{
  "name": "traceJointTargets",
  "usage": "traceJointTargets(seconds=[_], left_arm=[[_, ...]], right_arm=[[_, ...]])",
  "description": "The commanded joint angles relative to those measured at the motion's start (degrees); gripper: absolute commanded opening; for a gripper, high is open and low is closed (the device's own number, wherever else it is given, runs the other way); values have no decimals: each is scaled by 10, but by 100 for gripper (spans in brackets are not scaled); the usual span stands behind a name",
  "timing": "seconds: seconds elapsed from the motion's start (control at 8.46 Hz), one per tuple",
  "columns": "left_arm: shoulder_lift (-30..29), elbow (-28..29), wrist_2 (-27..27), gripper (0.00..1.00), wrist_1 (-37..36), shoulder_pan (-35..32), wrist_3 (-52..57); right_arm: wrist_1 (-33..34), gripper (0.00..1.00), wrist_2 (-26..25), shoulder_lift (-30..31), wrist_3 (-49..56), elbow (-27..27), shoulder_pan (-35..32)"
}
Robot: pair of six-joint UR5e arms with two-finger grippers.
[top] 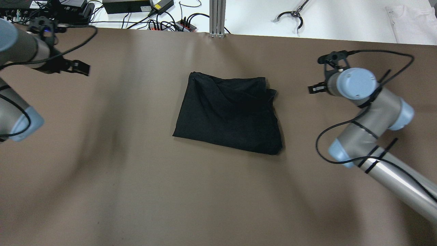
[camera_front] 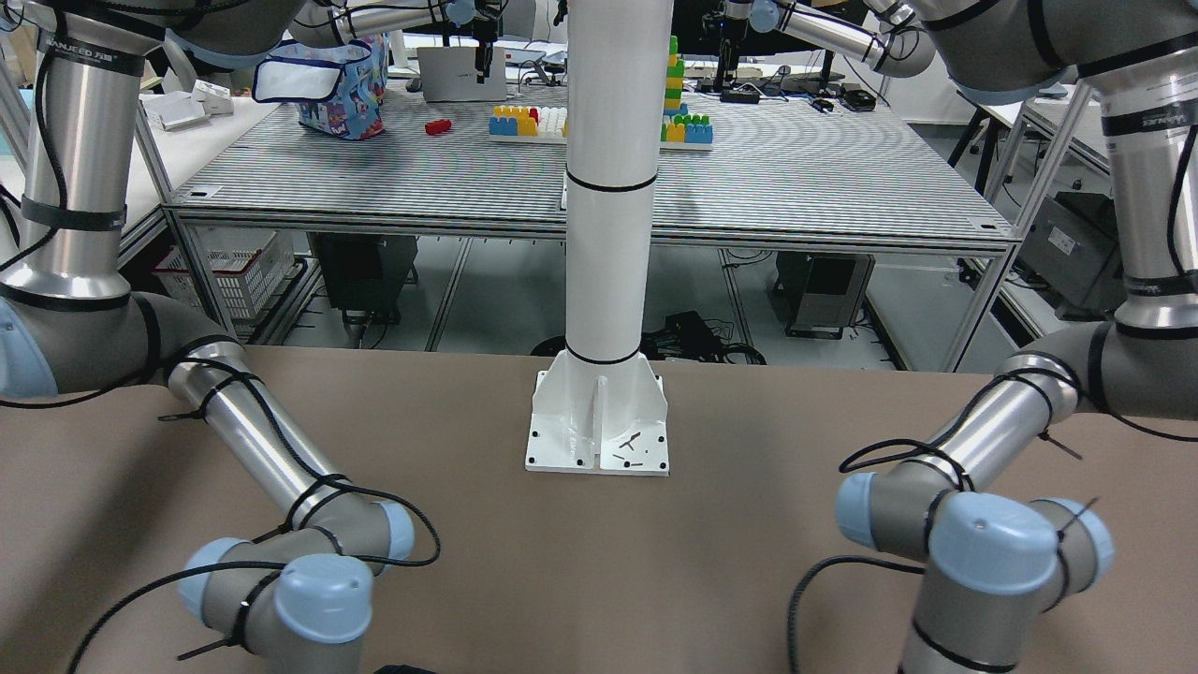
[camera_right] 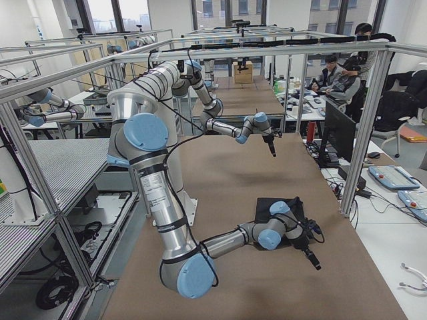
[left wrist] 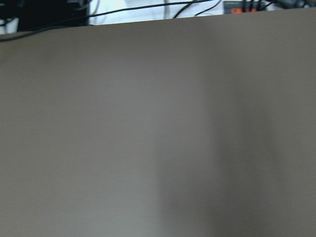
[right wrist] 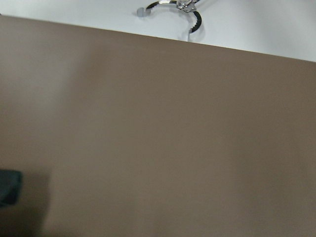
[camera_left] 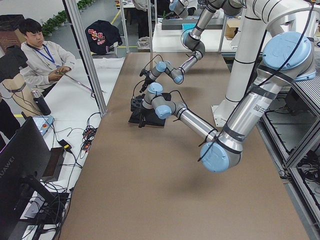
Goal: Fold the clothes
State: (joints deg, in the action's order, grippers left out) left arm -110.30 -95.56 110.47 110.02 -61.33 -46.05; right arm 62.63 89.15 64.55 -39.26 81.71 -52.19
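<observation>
The clothes (top: pixel 228 112) are one plain black garment, folded into a rough rectangle and lying flat in the middle of the brown table (top: pixel 136 191). It also shows as a dark patch (camera_right: pixel 277 208) in the right side view and as a dark corner (right wrist: pixel 9 187) in the right wrist view. My left gripper (top: pixel 80 68) hovers over bare table far to the garment's left. My right gripper (camera_right: pixel 311 257) hangs off the garment's right side, apart from it. Neither wrist view shows fingers, and I cannot tell whether either gripper is open or shut. Nothing is held.
A white pillar base plate (camera_front: pixel 597 426) is bolted at the robot's side of the table. Beyond the far edge lie metal tongs (top: pixel 292 15), a power strip with cables (top: pixel 170 24) and a white cloth (top: pixel 413 18). A seated person (camera_left: pixel 42 60) is off the far side.
</observation>
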Motion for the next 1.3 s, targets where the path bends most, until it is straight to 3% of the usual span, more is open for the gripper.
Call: traceJointTargets(seconds=[0.0, 0.12, 0.35, 0.83, 0.95, 1.18], left_arm=[[100, 6, 12, 100, -5, -136, 260], [109, 20, 7, 100, -22, -186, 354], [139, 16, -33, 100, -31, -240, 421], [201, -24, -70, 100, -17, -281, 432], [201, -24, -122, 100, -17, -280, 434], [199, -57, -131, 100, -22, -280, 433]], right_arm=[[19, 94, 65, 104, 263, 65, -145], [35, 94, 84, 131, 320, 99, -197], [94, 94, 87, 192, 404, 177, -266], [87, 94, 56, 266, 623, 190, -402], [87, 94, 55, 267, 619, 191, -406], [87, 94, 55, 269, 567, 191, -405]])
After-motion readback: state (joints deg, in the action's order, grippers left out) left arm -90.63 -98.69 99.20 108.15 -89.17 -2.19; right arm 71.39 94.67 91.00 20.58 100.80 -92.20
